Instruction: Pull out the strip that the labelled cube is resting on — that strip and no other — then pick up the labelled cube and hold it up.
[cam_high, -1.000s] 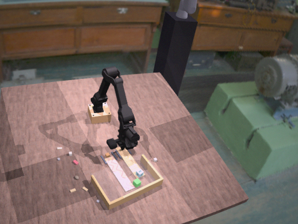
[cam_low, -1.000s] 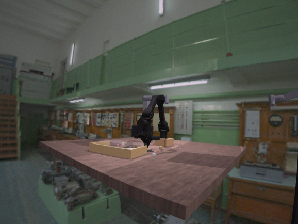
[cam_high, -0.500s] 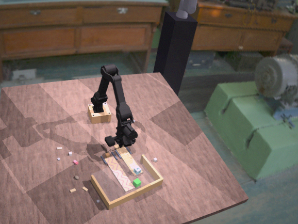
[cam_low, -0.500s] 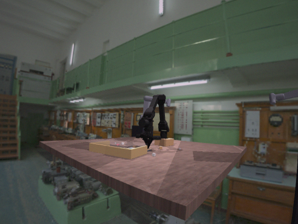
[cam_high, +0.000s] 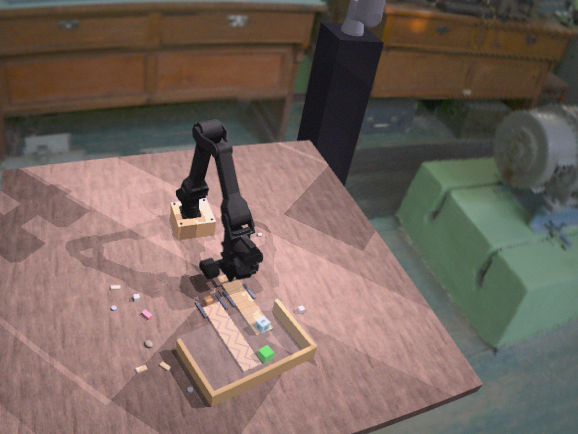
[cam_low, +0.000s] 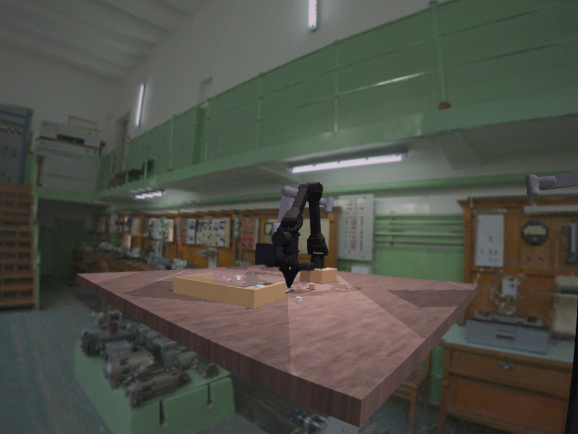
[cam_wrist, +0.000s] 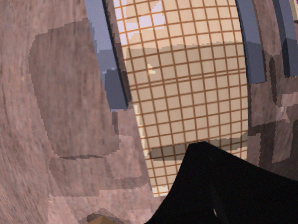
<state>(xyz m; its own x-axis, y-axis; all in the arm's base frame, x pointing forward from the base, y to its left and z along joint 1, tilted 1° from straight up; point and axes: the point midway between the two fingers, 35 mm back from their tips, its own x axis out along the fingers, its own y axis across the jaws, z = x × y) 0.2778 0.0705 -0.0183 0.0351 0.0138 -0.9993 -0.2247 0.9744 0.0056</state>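
Observation:
The labelled cube (cam_high: 262, 324) is pale blue with a dark mark and rests on the far end of the grid-patterned strip (cam_high: 244, 302) (cam_wrist: 200, 100). In the exterior view only a bit of the cube (cam_low: 258, 286) shows over the tray wall. My gripper (cam_low: 289, 285) (cam_wrist: 197, 150) is shut, with nothing seen between its fingers. Its tips point down onto the strip's near end, at a dark band across it. The strip's near edge lies a little past them. A zigzag-patterned strip (cam_high: 231, 336) lies beside it, flat, with a green cube (cam_high: 265, 354) next to its far end.
Low blue-grey rails (cam_high: 249, 291) (cam_wrist: 252, 45) (cam_wrist: 111, 75) flank the grid strip. The tray's wooden wall (cam_high: 265, 374) (cam_low: 215, 292) encloses the far ends. An orange-brown block (cam_high: 208, 300) sits near the rails. Small pieces, one pink (cam_high: 146, 314), are scattered left; a white cube (cam_high: 301, 309) lies right.

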